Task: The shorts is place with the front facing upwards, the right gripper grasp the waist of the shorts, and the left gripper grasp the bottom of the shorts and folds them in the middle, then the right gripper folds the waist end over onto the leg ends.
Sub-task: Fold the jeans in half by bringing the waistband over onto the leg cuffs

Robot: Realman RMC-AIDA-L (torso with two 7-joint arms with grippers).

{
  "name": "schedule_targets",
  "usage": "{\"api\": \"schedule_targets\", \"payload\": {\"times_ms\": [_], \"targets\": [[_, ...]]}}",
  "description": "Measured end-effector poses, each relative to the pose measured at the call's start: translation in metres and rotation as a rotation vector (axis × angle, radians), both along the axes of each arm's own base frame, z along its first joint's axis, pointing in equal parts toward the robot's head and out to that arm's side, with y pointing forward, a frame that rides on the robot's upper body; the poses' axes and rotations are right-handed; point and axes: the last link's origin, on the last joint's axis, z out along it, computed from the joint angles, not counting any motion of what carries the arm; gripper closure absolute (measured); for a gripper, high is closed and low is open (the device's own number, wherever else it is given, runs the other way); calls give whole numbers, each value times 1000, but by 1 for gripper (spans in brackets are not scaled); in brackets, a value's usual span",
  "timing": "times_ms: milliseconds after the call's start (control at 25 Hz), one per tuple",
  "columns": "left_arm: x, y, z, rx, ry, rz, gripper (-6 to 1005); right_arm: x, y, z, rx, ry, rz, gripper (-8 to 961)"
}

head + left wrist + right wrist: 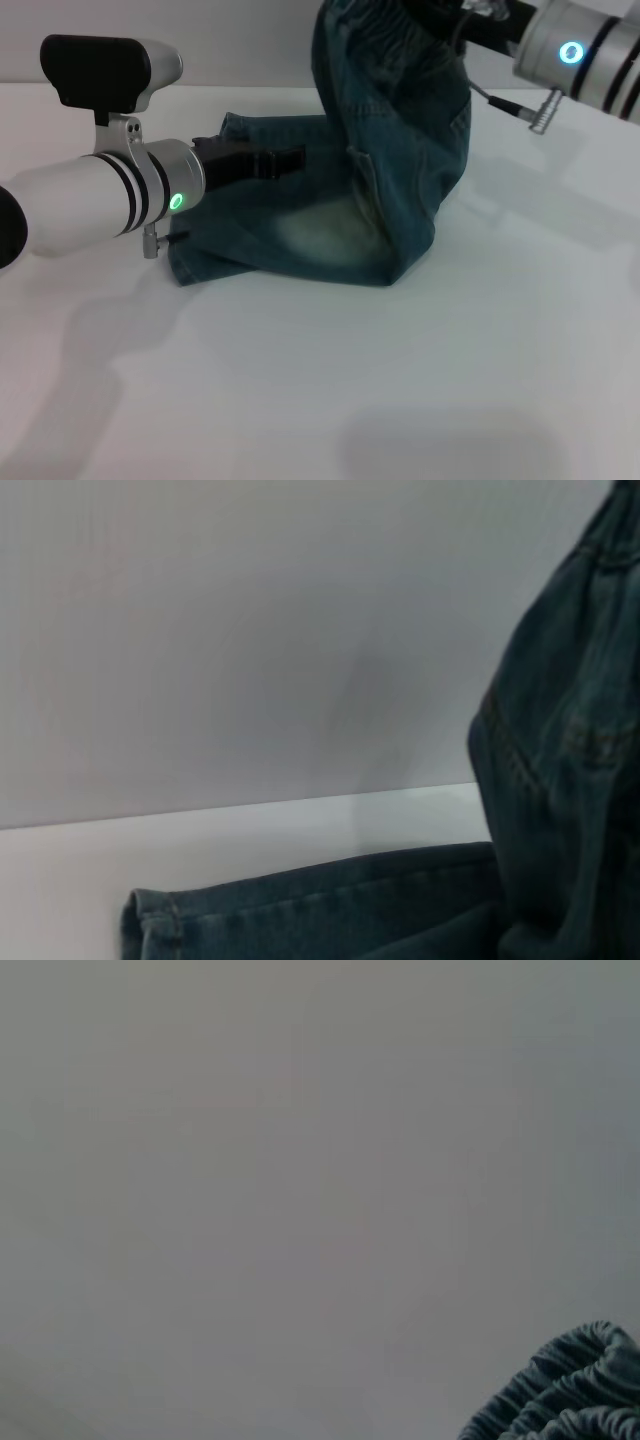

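Holding the waist (400,25) high, my right gripper (455,22) lifts the shorts (330,220); my left gripper (285,160) lies on the leg ends (205,255), jaws unclear.

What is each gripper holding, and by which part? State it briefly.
The right gripper holds the shorts lifted by the waist. The left gripper lies low over the leg ends; it holds nothing.
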Motion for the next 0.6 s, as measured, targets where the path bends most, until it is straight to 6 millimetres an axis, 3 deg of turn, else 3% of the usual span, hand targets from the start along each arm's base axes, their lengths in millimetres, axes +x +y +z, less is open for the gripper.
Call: {"api": "schedule_targets", "payload": {"times_ms": [280, 440, 600], "targets": [[-6, 0, 9, 38, -9, 12, 184, -5, 1, -12, -18, -47, -5, 861], [-18, 1, 26, 102, -28, 48, 184, -4, 1, -14, -19, -51, -12, 851], [-45, 3, 54, 214, -42, 119, 184, -5, 2, -16, -21, -60, -13, 841]]}}
